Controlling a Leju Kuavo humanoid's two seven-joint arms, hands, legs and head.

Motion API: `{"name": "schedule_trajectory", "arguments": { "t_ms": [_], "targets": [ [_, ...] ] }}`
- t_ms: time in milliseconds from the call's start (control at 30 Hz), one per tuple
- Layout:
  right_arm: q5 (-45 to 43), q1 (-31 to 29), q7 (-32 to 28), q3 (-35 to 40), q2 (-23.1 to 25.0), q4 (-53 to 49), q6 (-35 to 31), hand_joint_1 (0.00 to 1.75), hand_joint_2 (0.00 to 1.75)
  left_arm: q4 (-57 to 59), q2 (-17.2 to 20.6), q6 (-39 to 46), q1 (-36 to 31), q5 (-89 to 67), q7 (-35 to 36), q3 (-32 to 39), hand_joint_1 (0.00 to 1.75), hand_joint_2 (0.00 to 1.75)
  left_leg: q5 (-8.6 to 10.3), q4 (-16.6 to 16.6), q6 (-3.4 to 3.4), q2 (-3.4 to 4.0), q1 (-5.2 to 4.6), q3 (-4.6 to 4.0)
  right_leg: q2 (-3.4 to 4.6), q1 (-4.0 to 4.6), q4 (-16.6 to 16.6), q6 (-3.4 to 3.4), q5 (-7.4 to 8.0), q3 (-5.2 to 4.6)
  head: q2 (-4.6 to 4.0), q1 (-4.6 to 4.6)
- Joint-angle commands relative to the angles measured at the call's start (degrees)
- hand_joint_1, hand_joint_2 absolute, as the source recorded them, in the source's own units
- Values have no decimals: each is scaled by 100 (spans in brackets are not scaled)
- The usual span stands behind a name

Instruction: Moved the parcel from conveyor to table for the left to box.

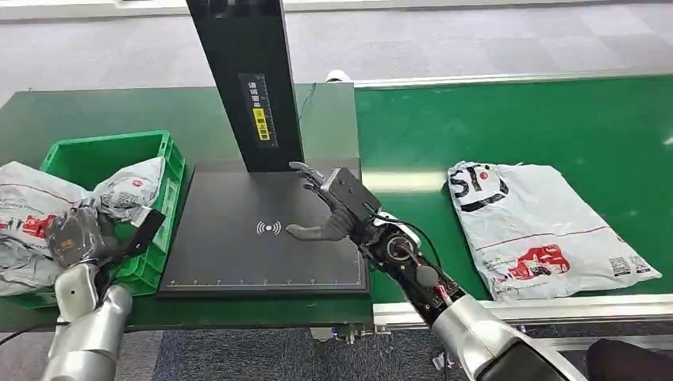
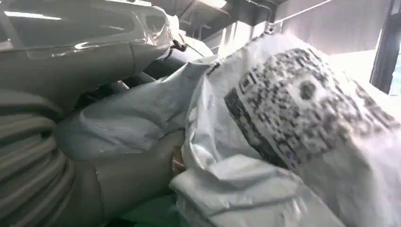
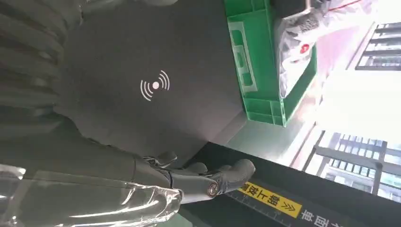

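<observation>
Parcel-sorting station in a logistics facility. A green conveyor belt (image 1: 508, 119) with metal side rails runs to the right of the right hand (image 1: 329, 208); a black scanning platform (image 1: 238, 246) lies beneath it; a green plastic crate (image 1: 103, 159) of mailers stands beyond the left hand (image 1: 75, 236).
</observation>
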Motion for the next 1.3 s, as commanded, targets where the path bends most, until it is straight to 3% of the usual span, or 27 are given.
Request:
{"name": "schedule_trajectory", "arguments": {
  "t_ms": [33, 233, 467, 733, 933, 1033, 1067, 1233, 1267, 1300],
  "targets": [
    [13, -224, -55, 330, -112, 123, -2, 0, 175, 319, -403, -4, -556, 1311, -2069, 744, 0, 175, 4, 7, 14, -24, 4, -26, -26, 9, 0, -14, 0, -15, 0, 2],
    [58, -300, -153, 328, -105, 294, 34, 0, 175, 1051, -591, -4, -871, 3055, -3540, 829, 0, 175, 2, 2, 17, -26, -1, -30, -27, 4, -5, -14, -2, -18, 0, 2],
    [80, -314, -167, 327, -88, 327, 26, 0, 175, 930, -587, -4, -844, 3579, -3805, 549, 0, 175, 3, 6, 14, -25, -1, -42, -23, 3, -2, -13, 0, -32, 0, 0],
    [106, -300, -207, 296, -122, 382, -8, 0, 175, -66, -624, -4, -348, 5266, -3874, -993, 0, 175, 3, 4, 19, -27, 0, -44, -26, 6, -8, -14, 1, -29, 0, 2],
    [41, -185, -425, 83, -134, 284, -153, 0, 175, -2604, -635, -163, 906, 7370, -3874, -2478, 0, 175, -7, 3, 20, -7, 1, -39, -10, 6, -10, -15, -2, -28, 0, 2],
    [-102, -4, -530, -216, -189, 128, -388, 0, 175, -3233, -711, -1041, 1430, 8033, -3594, -3003, 0, 175, -10, -2, 17, -12, 0, -34, -19, 5, -14, -15, -5, -24, 0, 2],
    [-195, 35, -553, -343, -178, 121, -510, 0, 175, -3382, -608, -1863, 1574, 8367, -3068, -3267, 0, 175, -11, -1, 15, -10, -2, -37, -14, 2, -12, -9, -4, -31, 0, -2],
    [-267, 16, -611, -513, -114, 178, -831, 0, 175, -3336, -480, -2695, 1818, 8416, -2712, -3616, 0, 175, -13, 0, 22, -7, -3, -42, -8, 2, -13, -10, -5, -32, 0, 2],
    [-401, 51, -588, -661, -66, 136, -1146, 0, 175, -3332, -376, -3725, 1958, 8809, -2291, -3732, 0, 175, -13, -1, 19, -1, -4, -42, -3, 0, -11, -9, -5, -34, 0, 2],
    [-405, 59, -578, -632, -77, 92, -1185, 0, 175, -3318, -411, -3783, 2035, 8771, -2317, -3674, 0, 175, -13, -1, 14, 1, -4, -42, 0, -2, -10, -6, -5, -36, 0, 2]
  ]
}}
